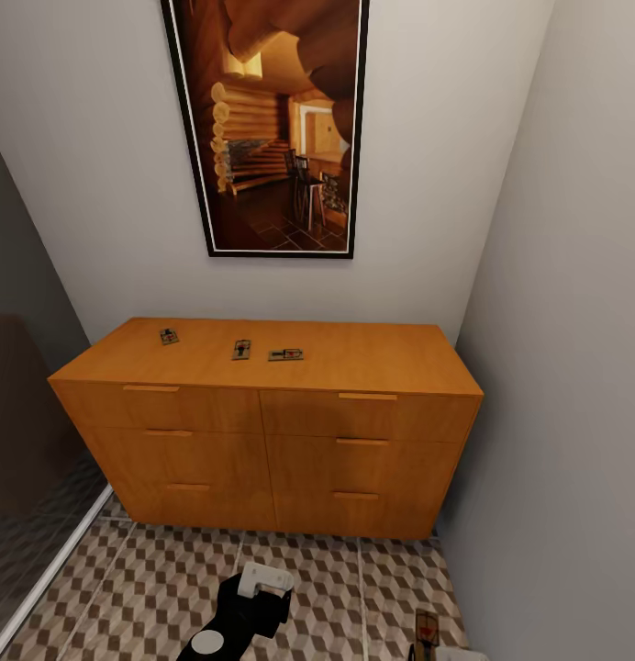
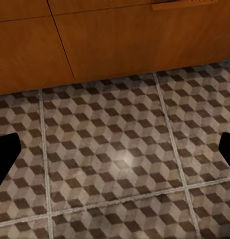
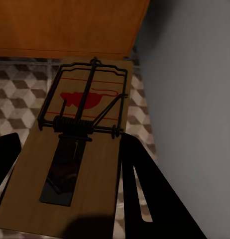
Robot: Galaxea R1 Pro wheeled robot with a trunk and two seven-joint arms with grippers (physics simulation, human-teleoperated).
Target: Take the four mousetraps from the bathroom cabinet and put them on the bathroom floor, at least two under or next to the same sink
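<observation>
**One trap in hand, three left on the cabinet**

The right gripper [image 3: 70, 164] was clamped on a mousetrap [image 3: 75, 149], its dark fingers [image 3: 145, 194] hugging the board's edges, low at the near right beside the grey wall [image 3: 194, 74]. The left gripper [image 2: 115, 159] hung spread and empty over the patterned floor [image 2: 115, 149]. Farther off, three mousetraps [image 1: 241, 349] lay on top of the cabinet [image 1: 262, 441]. A likely risk: the edge grip could let the board slip, or the arm could scrape the close wall.
</observation>
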